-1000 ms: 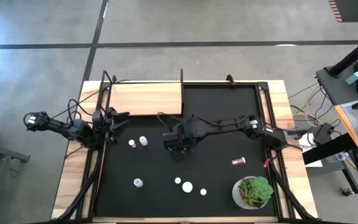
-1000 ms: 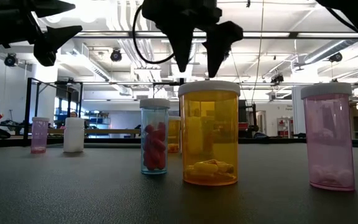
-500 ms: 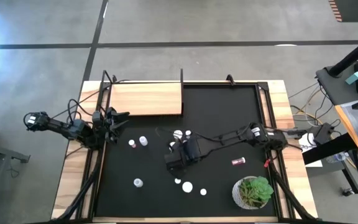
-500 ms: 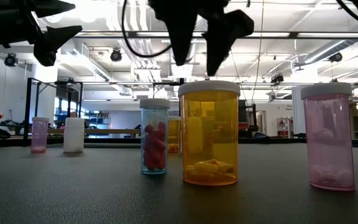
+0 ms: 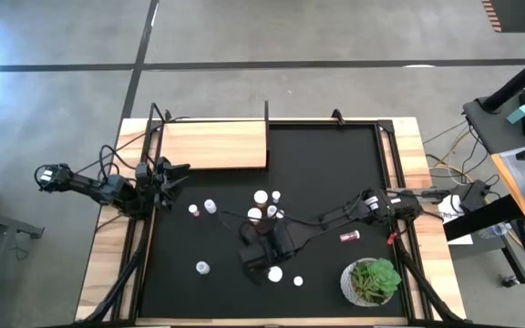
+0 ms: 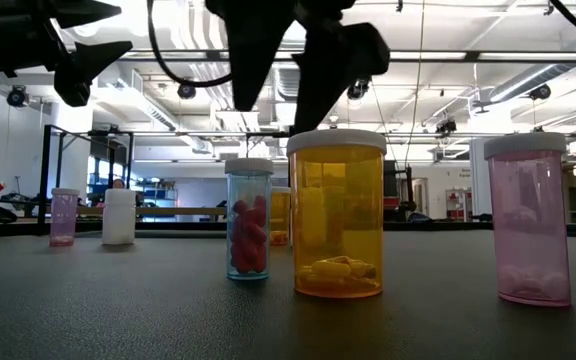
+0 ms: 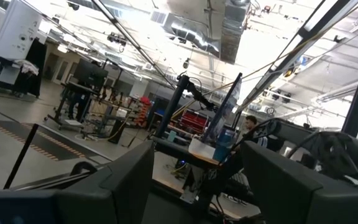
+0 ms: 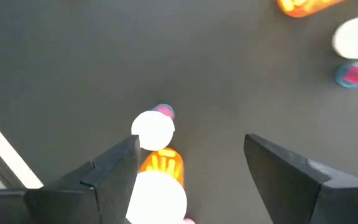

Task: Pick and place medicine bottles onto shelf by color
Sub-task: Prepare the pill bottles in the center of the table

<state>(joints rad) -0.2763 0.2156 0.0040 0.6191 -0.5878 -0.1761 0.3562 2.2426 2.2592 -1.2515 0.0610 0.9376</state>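
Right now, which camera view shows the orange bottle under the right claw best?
The low view: the orange bottle stands full-height, pills visible inside. The right wrist view shows only its white cap and an orange sliver. In the high view its white cap shows beside the right gripper. The left wrist view misses it.

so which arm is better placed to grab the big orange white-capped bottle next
Right. The right gripper hangs open directly over the orange white-capped pill bottle near the mat's front, while the left gripper waits at the mat's left edge.
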